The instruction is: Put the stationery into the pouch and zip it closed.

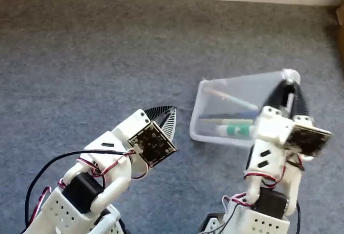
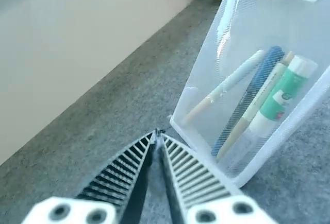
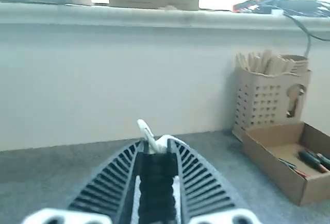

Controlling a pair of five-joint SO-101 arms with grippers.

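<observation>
Nearest the arm bases, the left gripper (image 2: 157,137) has its jaws pressed together on nothing. Its tip is just beside the near corner of the pouch (image 1: 228,94) and, as far as the left wrist view tells, not touching it. It seems placed there to steady that end should the pouch slide. The pouch, of clear mesh, lies on the grey surface (image 1: 107,45) with the stationery (image 2: 268,98) inside: pens and a green-labelled glue stick side by side. At the pouch's far end the right gripper (image 1: 288,86) is clamped on the white zip pull (image 3: 148,133), and that end looks lifted a little, probably from the tug along the zip. The high view gives the layout but shows the pinch only blurred. The right wrist view shows the pull caught between the jaws, yet not how much of the zip is left open. Beyond, by the wall, stand a perforated holder (image 3: 268,98) of wooden sticks and a cardboard box (image 3: 281,167).
</observation>
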